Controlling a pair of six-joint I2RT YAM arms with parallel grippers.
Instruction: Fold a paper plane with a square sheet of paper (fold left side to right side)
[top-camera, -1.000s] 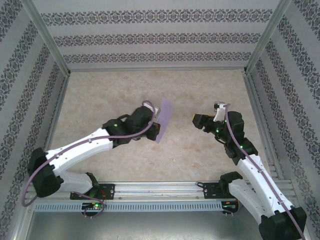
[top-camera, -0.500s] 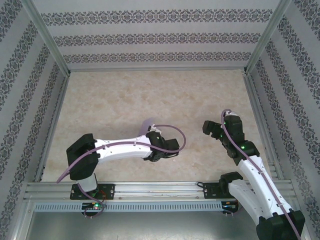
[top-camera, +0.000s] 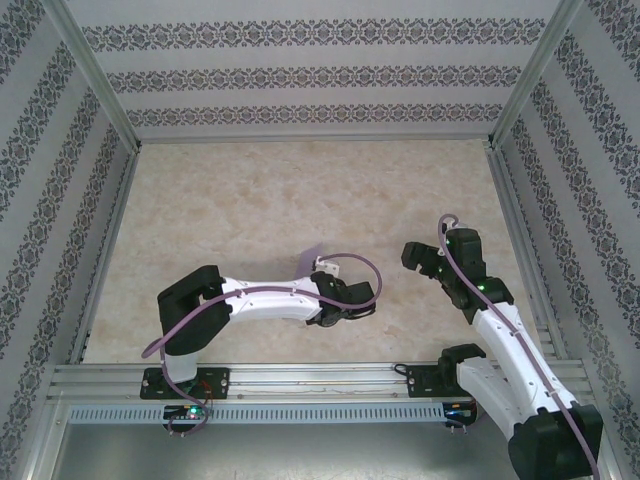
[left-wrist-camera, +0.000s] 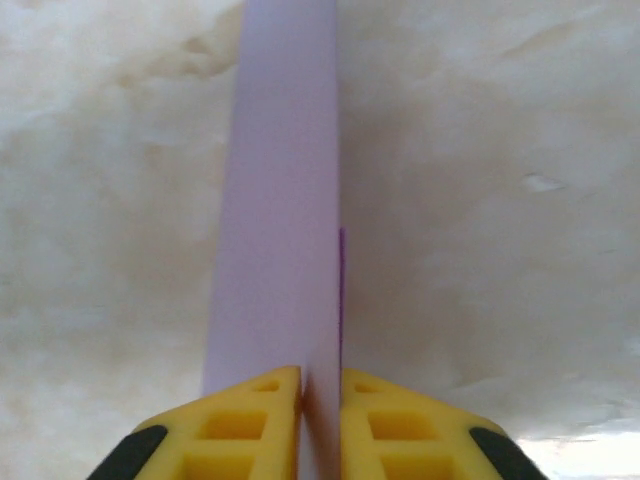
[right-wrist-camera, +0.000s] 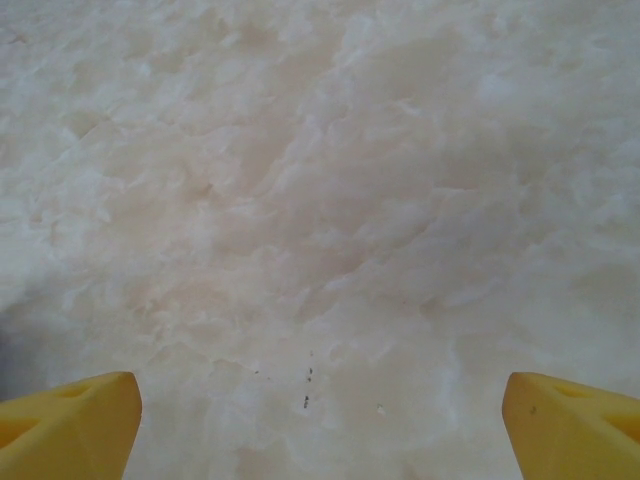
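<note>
Plainly, the left gripper (left-wrist-camera: 320, 405) pinches the thin lavender-purple sheet of paper (left-wrist-camera: 280, 200) near the table's (top-camera: 250, 190) near edge, its length straight ahead; the right gripper (right-wrist-camera: 320, 420), wide open and empty, hangs rightward.

Both arms are built alike. The left arm (top-camera: 260, 298) and the right arm (top-camera: 510, 350) have smooth white shells on their long links and chunky black housings at each joint. A mauve cable (top-camera: 350, 262) runs along the left arm, standing off it in loose loops, and a matching one (top-camera: 447, 240) arcs over the right wrist. Small green lights (top-camera: 483, 287) glow on the black joints. The left gripper (left-wrist-camera: 320, 378) has bright yellow fingers (left-wrist-camera: 250, 420) moulded with shallow rectangular pockets, and black rounded pieces (left-wrist-camera: 130, 455) at their outer corners. The right gripper (right-wrist-camera: 320, 380) has the same plain, matte yellow fingers (right-wrist-camera: 70, 415).
</note>
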